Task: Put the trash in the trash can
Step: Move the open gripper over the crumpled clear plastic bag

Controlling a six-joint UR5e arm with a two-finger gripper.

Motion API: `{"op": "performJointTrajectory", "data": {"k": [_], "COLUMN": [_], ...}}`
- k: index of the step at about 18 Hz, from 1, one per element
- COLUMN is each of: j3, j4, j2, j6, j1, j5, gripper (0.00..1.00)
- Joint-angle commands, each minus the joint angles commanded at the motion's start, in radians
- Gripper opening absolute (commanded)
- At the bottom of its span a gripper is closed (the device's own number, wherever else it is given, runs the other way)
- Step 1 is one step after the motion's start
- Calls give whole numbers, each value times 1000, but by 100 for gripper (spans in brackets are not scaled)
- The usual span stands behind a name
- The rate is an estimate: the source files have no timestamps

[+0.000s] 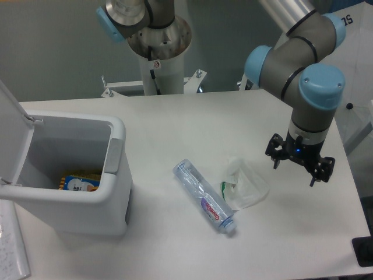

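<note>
Clear bottle (pixel 204 196) lies on table (pixel 186 116) beside crumpled wrap (pixel 245 184), well apart from open bin (pixel 113 175) at left — gripper (pixel 299 164) hovers right, spread, empty. Best approach: drop straight, grip across bottle's middle.

The table (pixel 192 116) was white and flat. A big white trash can (pixel 76 204) stood on it at the left side, with its lid open and leaning back. It had a grey pad on its rim. Near the middle of the table lay a clear plastic bottle (pixel 204 195) on its side. It had a purple label, and its cap end pointed toward the front right. Just beside the bottle, on its right, lay a crumpled clear plastic wrapper (pixel 246 184) with a bit of green in it. The wrapper seemed to touch the bottle. Both lay well apart from the trash can.
</note>
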State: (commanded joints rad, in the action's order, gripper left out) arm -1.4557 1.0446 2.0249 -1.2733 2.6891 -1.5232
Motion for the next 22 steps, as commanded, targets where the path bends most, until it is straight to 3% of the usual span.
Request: {"op": "performJointTrajectory", "data": {"k": [6, 10, 14, 15, 22], "j3": [-8, -84, -233, -257, -325], "j4": [-2, -14, -191, -208, -215], "j2": [2, -11, -17, -23, -38], "j6": [113, 135, 127, 130, 130], "j1": [-8, -2, 44, 40, -6], "j5": [9, 9, 92, 94, 91], "gripper": [100, 100, 100, 100, 100]}}
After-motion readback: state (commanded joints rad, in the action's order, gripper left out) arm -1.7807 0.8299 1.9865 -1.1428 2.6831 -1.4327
